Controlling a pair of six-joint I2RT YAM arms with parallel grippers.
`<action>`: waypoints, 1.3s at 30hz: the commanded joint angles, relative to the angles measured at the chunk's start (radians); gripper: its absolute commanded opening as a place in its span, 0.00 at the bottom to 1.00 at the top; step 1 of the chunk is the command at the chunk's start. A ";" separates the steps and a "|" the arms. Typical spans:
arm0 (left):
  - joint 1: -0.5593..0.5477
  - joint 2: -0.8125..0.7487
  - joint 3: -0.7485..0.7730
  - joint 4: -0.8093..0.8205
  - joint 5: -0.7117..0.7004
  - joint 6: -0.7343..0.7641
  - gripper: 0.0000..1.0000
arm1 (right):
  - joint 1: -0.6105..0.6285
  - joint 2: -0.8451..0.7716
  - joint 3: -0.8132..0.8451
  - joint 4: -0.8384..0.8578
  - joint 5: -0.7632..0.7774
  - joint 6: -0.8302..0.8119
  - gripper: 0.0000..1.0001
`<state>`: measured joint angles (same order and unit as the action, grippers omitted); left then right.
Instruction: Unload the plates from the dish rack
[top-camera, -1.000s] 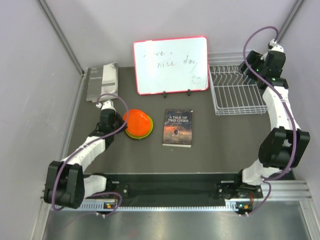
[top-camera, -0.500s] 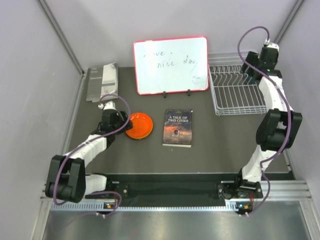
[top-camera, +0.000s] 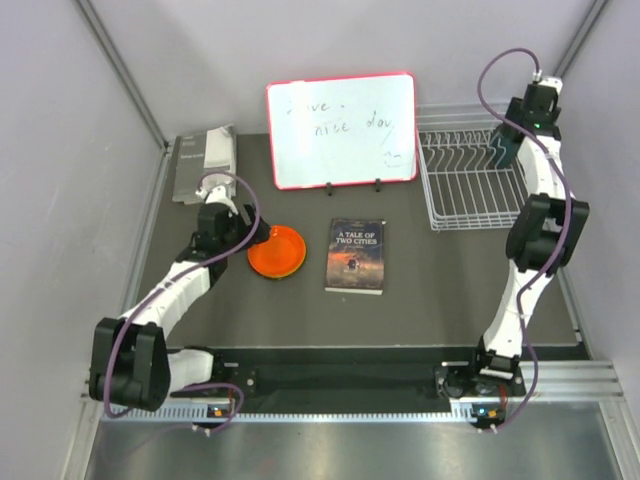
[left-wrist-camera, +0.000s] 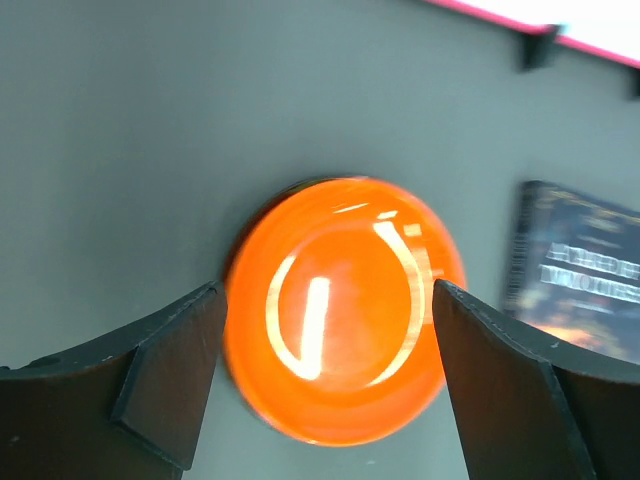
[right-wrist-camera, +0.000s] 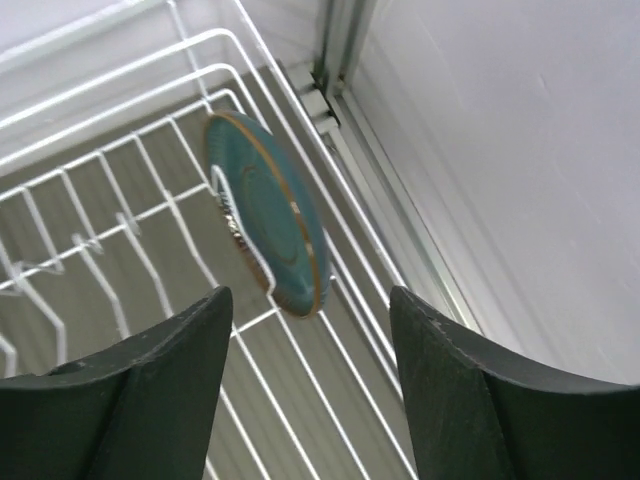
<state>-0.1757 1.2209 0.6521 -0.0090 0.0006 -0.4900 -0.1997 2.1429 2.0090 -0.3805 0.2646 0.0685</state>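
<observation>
An orange plate (top-camera: 277, 251) lies flat on the dark table, left of the book. In the left wrist view the orange plate (left-wrist-camera: 345, 340) fills the gap between the fingers of my left gripper (left-wrist-camera: 325, 375), which is open and not pressing on it. My left gripper (top-camera: 254, 242) sits at the plate's left edge. A teal blue plate (right-wrist-camera: 265, 215) stands on edge in the far right corner of the white wire dish rack (top-camera: 465, 195). My right gripper (right-wrist-camera: 310, 365) hovers open over the rack (right-wrist-camera: 100, 250), the plate just beyond its fingertips. From above, the right gripper (top-camera: 503, 148) is at the rack's right side.
A red-framed whiteboard (top-camera: 340, 130) stands at the back, left of the rack. A dark book (top-camera: 356, 256) lies mid-table and a grey booklet (top-camera: 205, 163) at the back left. The enclosure's right wall (right-wrist-camera: 520, 180) runs close along the rack.
My left gripper has opened and let go of the orange plate, which now lies flat. My right arm has reached further over the rack's far right corner, its jaws somewhat narrower.
</observation>
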 joint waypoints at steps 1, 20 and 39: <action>0.004 -0.027 0.076 0.061 0.191 0.044 0.88 | -0.040 0.046 0.086 -0.017 -0.025 -0.027 0.61; 0.002 0.103 0.080 0.207 0.317 -0.010 0.88 | -0.081 0.181 0.192 -0.040 -0.199 0.045 0.40; 0.004 0.160 0.096 0.216 0.311 0.004 0.88 | -0.063 0.268 0.249 -0.009 -0.130 -0.025 0.20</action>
<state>-0.1749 1.3796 0.7136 0.1581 0.2996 -0.4973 -0.2729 2.4001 2.2013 -0.4358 0.0963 0.0868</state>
